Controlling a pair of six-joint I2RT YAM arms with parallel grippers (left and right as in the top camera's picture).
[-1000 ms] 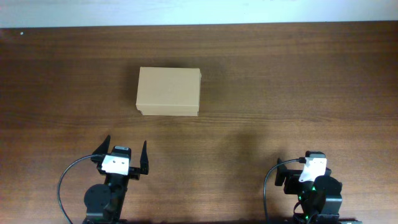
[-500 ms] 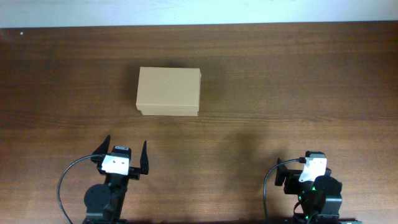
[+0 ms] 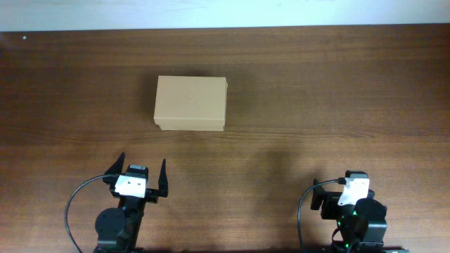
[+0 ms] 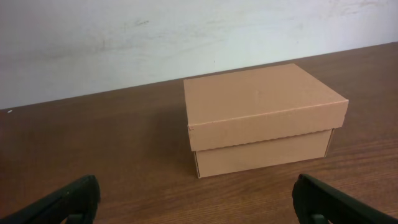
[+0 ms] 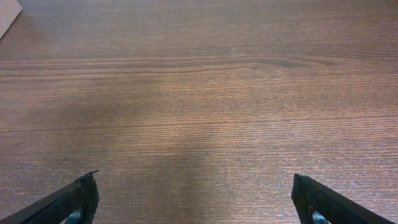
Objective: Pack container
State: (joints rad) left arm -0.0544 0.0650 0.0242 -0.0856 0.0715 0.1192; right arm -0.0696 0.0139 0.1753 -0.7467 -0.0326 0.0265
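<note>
The container (image 3: 190, 102) is a plain tan cardboard box with its lid closed, standing on the wooden table left of centre. In the left wrist view it (image 4: 261, 115) sits ahead and a little to the right. My left gripper (image 3: 142, 167) is open and empty near the front edge, well short of the box; its two fingertips show wide apart in the left wrist view (image 4: 196, 202). My right gripper (image 3: 348, 186) is at the front right, open and empty (image 5: 196, 202). Only a corner of the box (image 5: 5, 15) shows at the top left of the right wrist view.
The dark wooden table (image 3: 316, 105) runs back to a white wall (image 4: 155, 43). No pens, markers or other loose items show in any view.
</note>
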